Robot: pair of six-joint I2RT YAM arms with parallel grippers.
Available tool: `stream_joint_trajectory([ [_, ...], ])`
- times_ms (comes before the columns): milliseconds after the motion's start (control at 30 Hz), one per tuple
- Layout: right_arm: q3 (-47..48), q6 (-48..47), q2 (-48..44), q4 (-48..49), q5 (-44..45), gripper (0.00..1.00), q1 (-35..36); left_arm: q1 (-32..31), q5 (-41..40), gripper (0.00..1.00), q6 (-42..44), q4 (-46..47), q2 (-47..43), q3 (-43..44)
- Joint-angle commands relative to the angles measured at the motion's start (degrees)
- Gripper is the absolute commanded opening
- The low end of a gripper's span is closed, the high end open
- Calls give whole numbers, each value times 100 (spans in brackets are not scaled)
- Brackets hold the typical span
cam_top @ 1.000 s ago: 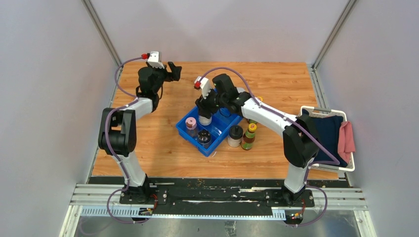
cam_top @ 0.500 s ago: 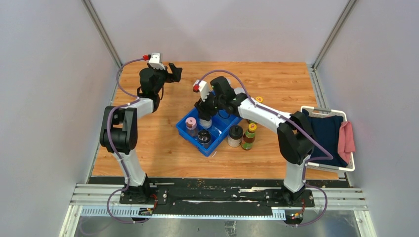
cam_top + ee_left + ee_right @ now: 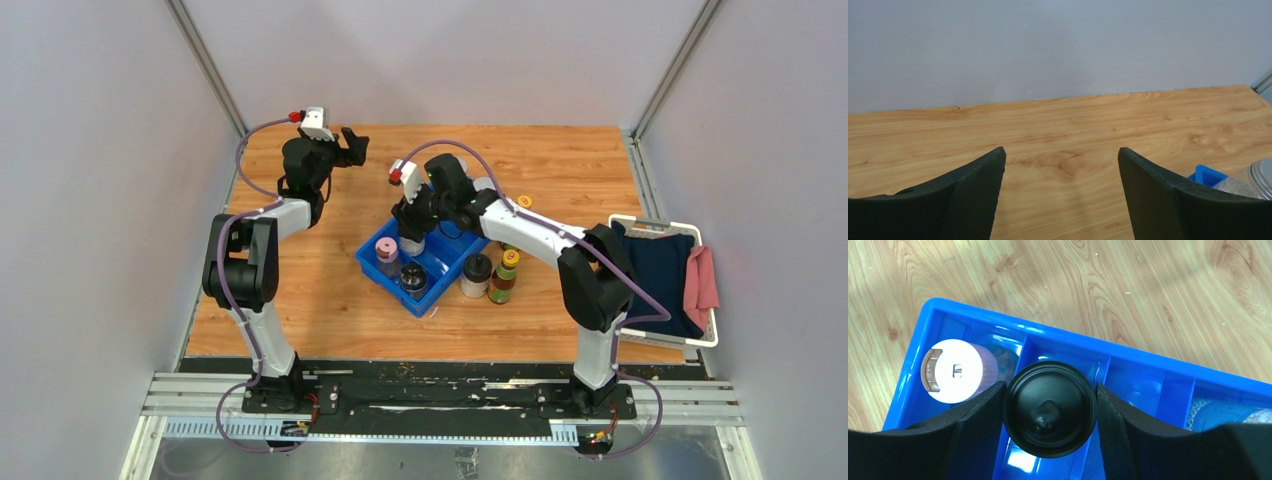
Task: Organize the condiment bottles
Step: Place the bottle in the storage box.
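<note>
Right fingers (image 3: 973,432) clamped on the black-lidded jar (image 3: 1049,410), upright over the blue tray (image 3: 978,322), just beside the pink-lidded jar (image 3: 955,371) standing in a tray compartment, left fingers (image 3: 973,200) wide and empty above the bench (image 3: 1058,120).

Right wrist view: the black-lidded jar (image 3: 1049,408) showed its lid only; body and contents were hidden beneath. One finger (image 3: 973,415) of the right gripper (image 3: 1049,386) covered the lower edge of the pink-lidded jar (image 3: 955,371). The blue tray (image 3: 1128,352) ran off the right and bottom edges. The other finger cut off a jar of pale grains (image 3: 1220,415).

Left wrist view: a clear jar (image 3: 1248,181) was clipped by the right edge.

Top view: the label on the yellow-capped bottle (image 3: 505,280) was too small to read.
</note>
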Motion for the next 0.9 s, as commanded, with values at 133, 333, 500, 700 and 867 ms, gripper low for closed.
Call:
stream_joint_trajectory([
  [133, 261, -37, 210, 394, -209, 0, -57, -32, 32, 86, 64, 223, 90, 16],
  [333, 265, -37, 273, 445, -220, 0, -54, -32, 31, 86, 84, 242, 109, 1],
  [500, 254, -45, 316, 470, -217, 0, -51, -33, 33, 86, 110, 251, 104, -30],
  [700, 233, -46, 292, 469, -114, 47, -33, -32, 19, 86, 102, 252, 81, -39],
  [867, 259, -37, 231, 444, 8, 77, -33, -32, 22, 86, 75, 251, 63, -45],
])
